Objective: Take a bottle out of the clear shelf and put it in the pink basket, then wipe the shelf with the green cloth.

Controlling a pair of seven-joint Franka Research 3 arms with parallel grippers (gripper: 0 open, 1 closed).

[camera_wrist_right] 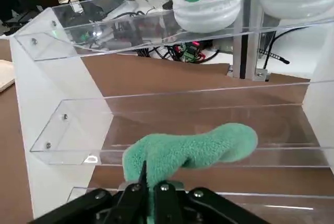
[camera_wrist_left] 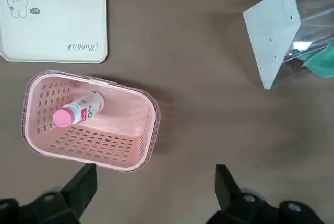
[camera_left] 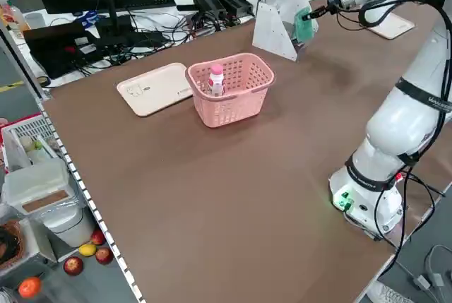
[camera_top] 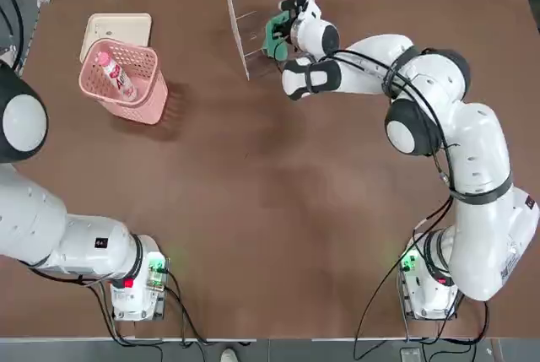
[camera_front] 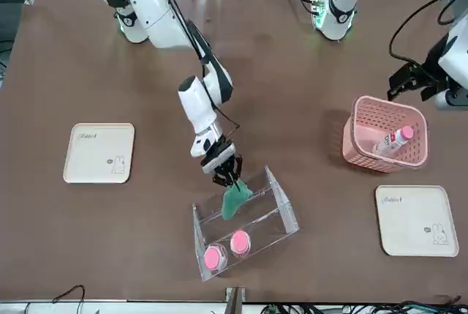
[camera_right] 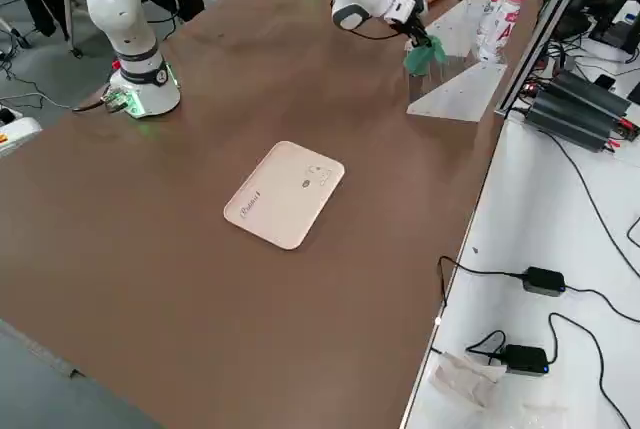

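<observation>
1. right gripper [camera_front: 225, 173]: fingers pinched tight on the green cloth [camera_front: 234, 200], which hangs off the tips inside the clear shelf [camera_front: 281, 215].
2. key relation: the cloth sits at a middle tier; the tier's long axis runs crosswise to the fingers, so the wipe likely goes sideways along it.
3. right arm is at the shelf; left gripper [camera_wrist_left: 151, 187] hangs wide open and empty, well apart.
4. bottle [camera_top: 114, 73] lies tilted in the pink basket [camera_top: 152, 105].
5. cloth-to-tier contact: cannot tell through the acrylic.

not much to read here
cream tray [camera_wrist_left: 52, 23] has a script word, looks like "rabbit"; the bottle [camera_wrist_left: 78, 110] label's red lettering is too small.
</observation>
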